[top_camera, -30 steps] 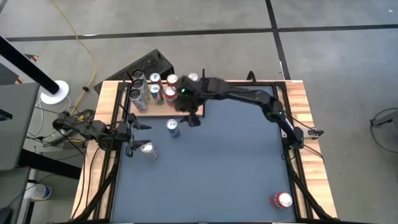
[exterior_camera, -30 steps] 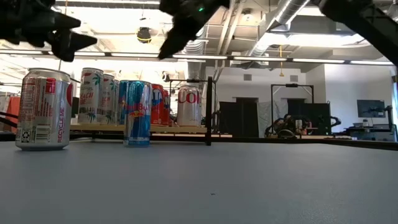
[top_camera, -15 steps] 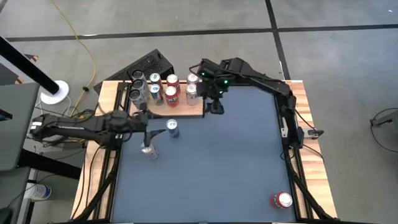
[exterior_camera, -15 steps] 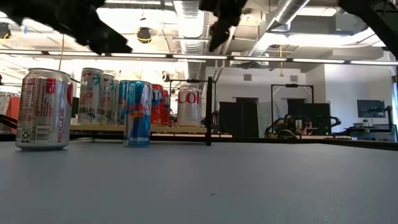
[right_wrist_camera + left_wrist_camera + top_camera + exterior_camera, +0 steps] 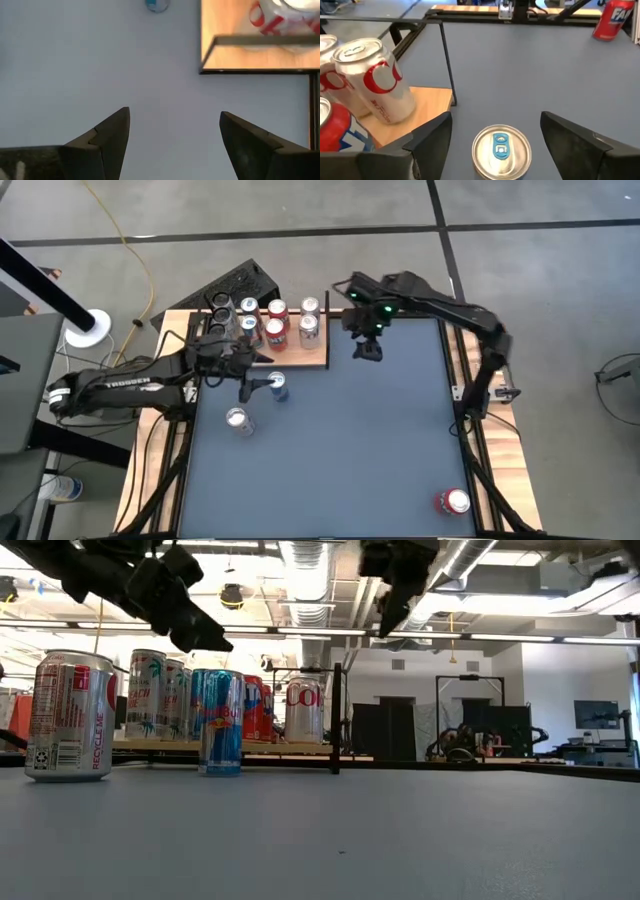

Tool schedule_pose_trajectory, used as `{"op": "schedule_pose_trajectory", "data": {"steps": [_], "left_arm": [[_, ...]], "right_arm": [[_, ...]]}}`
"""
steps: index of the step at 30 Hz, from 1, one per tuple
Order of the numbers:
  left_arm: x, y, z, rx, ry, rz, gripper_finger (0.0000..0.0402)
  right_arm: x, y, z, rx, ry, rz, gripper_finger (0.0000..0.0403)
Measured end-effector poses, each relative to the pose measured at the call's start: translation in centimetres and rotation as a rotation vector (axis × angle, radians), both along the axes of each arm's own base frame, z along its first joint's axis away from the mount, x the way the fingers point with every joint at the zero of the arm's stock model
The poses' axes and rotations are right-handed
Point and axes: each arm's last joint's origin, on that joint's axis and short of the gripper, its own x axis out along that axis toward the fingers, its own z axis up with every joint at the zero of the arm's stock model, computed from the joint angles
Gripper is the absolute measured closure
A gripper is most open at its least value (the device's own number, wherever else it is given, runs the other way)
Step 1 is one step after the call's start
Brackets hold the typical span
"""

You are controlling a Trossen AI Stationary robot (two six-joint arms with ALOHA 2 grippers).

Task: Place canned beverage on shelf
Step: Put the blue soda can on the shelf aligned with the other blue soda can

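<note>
Since the earlier frames, the left gripper point(image 5: 262, 384) has travelled from the table's left edge to a position above the blue can point(image 5: 278, 386), while the right gripper point(image 5: 367, 352) has drawn back from the shelf point(image 5: 318, 357) to hang over bare tabletop.

Table point(image 5: 350, 440): blue top, under both arms. Shelf: wooden board with thin black posts, just beyond the left gripper and to the side of the right gripper; it carries a row of cans, including a silver-and-red can point(image 5: 375, 80) nearest the corner post. Left gripper: fingers point(image 5: 427, 137) spread wide, empty, one on each side of the blue can's silver lid point(image 5: 501, 151) and above it; the can stands upright on the table, just off the shelf's front edge. Right gripper: jaws wide apart, holding nothing, with the shelf corner point(image 5: 207, 65) ahead of it. Silver can point(image 5: 238, 420): upright on the table, near the left gripper on the side away from the shelf. Red can point(image 5: 453, 502): well apart from both grippers, at the table's near right corner.
</note>
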Motion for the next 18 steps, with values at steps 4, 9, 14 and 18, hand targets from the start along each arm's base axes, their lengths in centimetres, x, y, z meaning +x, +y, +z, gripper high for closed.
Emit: {"op": "schedule_pose_trajectory", "data": {"steps": [4, 9, 14, 18], "left_arm": [[0.8, 0.3, -0.7, 0.0, 0.026, -0.032, 0.0089], [1.7, 0.4, -1.3, -0.025, 0.029, -0.082, 0.0073], [2.5, 0.8, -2.4, -0.045, 0.075, -0.065, 0.007], [3.3, 1.1, -3.2, -0.053, 0.093, -0.068, 0.007]], "right_arm": [[-2.8, 0.9, -1.9, -0.037, -0.129, -0.054, 0.0113], [-5.6, 2.3, -4.9, -0.069, -0.26, -0.093, 0.0113], [-7.1, 2.9, -6.5, -0.083, -0.338, -0.119, 0.0113], [-7.2, 2.9, -6.9, -0.096, -0.368, -0.119, 0.0113]]}}
